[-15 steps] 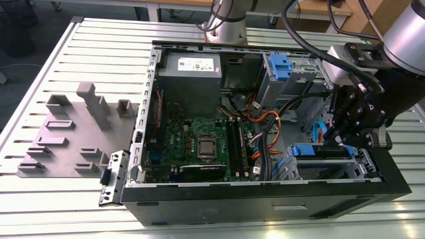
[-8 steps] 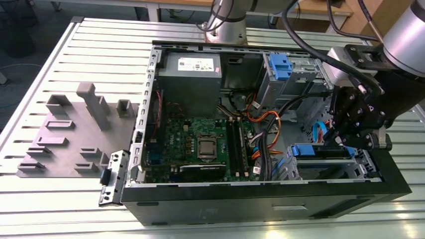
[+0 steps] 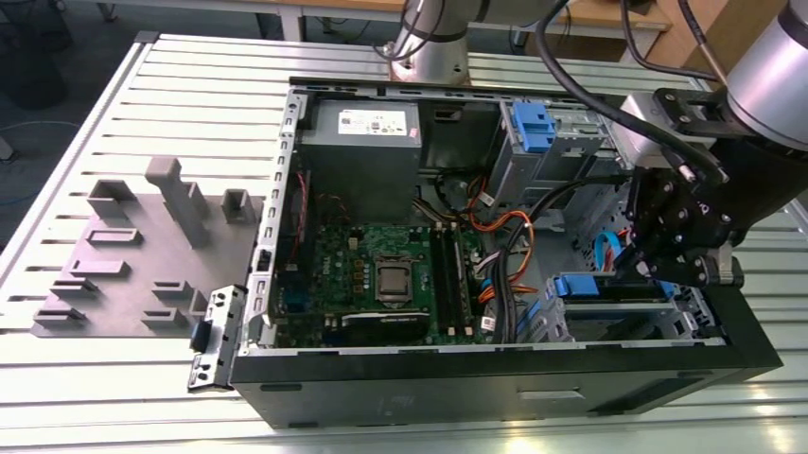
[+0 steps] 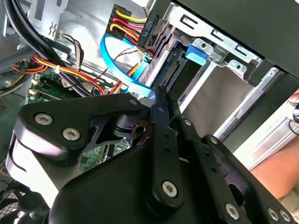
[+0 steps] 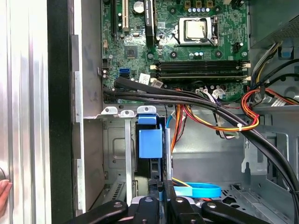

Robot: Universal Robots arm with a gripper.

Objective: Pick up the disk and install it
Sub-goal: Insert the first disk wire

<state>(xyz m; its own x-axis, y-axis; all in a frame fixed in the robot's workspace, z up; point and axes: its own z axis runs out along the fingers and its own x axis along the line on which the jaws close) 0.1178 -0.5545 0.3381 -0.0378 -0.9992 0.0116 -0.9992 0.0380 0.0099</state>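
Observation:
The disk [image 5: 152, 170] stands edge-on in the drive cage [image 5: 114, 140] at the case's front corner. Its blue carrier tab [image 5: 150, 140] sticks out by the cage's rim. In the exterior view the same blue tab [image 3: 588, 284] sits at the lower bay on that view's right. My gripper [image 3: 657, 270] hangs inside the case just beside it. In the second wrist view the disk's connector end [image 4: 170, 70] faces my gripper [image 4: 156, 93]. The fingers lie close together, and their tips sit at that end of the disk. My gripper [image 5: 161, 196] lines up with the disk's edge.
A second blue carrier [image 3: 531, 123] sits in the upper bay, next to the grey power supply [image 3: 363, 128]. Cable bundles [image 5: 201, 100] and a blue flat cable [image 5: 201, 190] run close by my gripper. A grey fixture plate [image 3: 139, 255] lies outside the case. A person's hand [image 4: 280, 172] is near the case wall.

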